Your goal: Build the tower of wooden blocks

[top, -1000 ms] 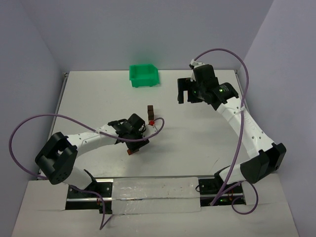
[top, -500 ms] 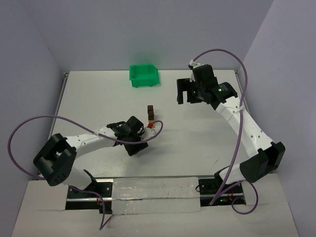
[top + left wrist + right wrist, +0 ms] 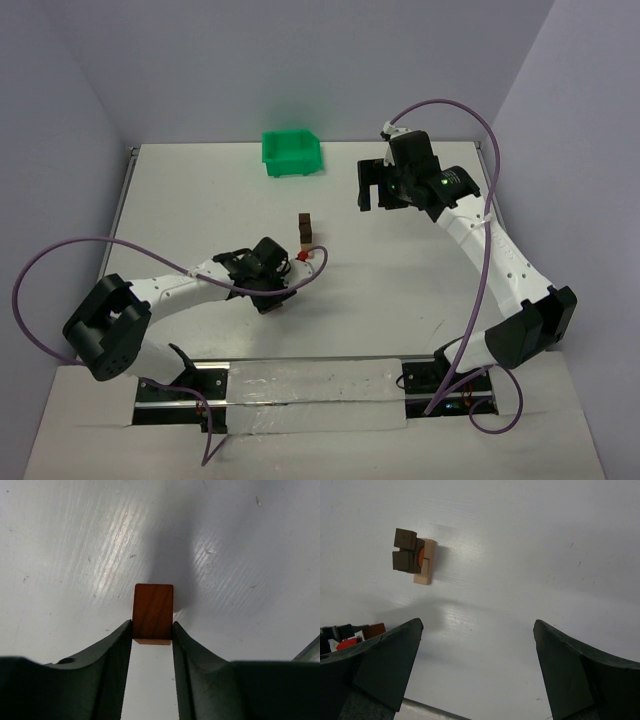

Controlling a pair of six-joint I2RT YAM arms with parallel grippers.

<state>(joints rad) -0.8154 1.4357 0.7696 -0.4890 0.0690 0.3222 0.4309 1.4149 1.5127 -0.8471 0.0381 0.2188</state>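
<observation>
**Left claw clamped on a loose block, tower well ahead of its tips**

The left claw [image 3: 152,626] has its two fingers pressed against opposite sides of a reddish-brown block [image 3: 153,612]. The block sits right at the fingertips and juts out past them, with the white table [image 3: 240,555] under it. From overhead the same claw [image 3: 272,298] is low over the table.

The wood block tower [image 3: 305,227] stands apart from this claw. It is out beyond the tips and a little to their right, farther from the arm bases, with bare table between the two.

The right claw [image 3: 376,190] has its fingers spread wide and grips nothing. In its own wrist view, only table shows between the two dark fingers [image 3: 380,655]. The tower [image 3: 414,555] lies beyond the left-hand finger, up and off to that side, clear of the gap. From there its top shows dark brown blocks over a light tan piece, with a bit of reddish-brown between them. Overhead, the tower is well to the left of this claw.

A green bin [image 3: 292,152] sits at the far side of the table, beyond both claws.
</observation>
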